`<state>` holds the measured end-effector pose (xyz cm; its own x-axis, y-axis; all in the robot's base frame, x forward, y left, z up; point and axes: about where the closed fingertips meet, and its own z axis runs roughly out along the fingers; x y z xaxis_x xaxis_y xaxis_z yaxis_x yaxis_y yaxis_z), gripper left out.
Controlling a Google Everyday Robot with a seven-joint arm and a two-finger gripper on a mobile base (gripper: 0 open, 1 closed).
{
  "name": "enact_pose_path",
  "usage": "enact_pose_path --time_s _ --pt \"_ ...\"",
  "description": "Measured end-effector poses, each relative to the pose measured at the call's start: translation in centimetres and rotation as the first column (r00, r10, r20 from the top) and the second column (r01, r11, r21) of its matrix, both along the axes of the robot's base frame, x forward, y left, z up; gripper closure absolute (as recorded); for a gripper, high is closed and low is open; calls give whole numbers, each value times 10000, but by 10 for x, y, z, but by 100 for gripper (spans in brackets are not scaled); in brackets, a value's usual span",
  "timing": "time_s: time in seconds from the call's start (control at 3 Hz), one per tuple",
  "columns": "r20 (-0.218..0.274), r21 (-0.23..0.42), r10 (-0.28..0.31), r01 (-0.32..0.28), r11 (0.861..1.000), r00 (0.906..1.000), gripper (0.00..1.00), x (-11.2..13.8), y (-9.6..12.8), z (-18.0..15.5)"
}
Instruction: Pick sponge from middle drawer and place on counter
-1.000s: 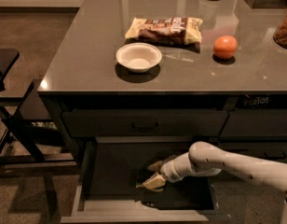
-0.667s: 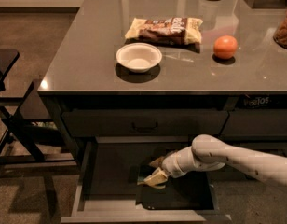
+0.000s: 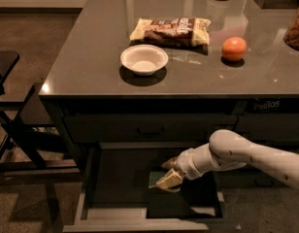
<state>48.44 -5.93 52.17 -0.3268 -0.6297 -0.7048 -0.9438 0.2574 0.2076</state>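
Over the last second the gripper (image 3: 169, 180) has been raised from the floor of the middle drawer (image 3: 84, 198). The sponge (image 3: 154, 178) is seen between its fingers, still inside the drawer. The jaws are clenched on it, and the lift to the counter (image 3: 91, 67) is judged barely begun

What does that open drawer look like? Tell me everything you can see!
The middle drawer is pulled wide out under the counter. It is wide and shallow, with light grey side walls and a dark floor. The gripper reaches in from the right, holding a small greenish sponge above the floor near the middle.
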Motion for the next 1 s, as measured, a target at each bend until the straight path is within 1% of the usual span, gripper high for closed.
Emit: enact_pose_path --time_s 0.33,0.67,1.0 --pt "415 -143 167 -162 9998 9990 100 -11 -4 41" --pt "415 -142 168 -162 9998 9990 100 -12 -4 41" --pt "456 7 242 -243 9997 9987 100 -19 4 66"
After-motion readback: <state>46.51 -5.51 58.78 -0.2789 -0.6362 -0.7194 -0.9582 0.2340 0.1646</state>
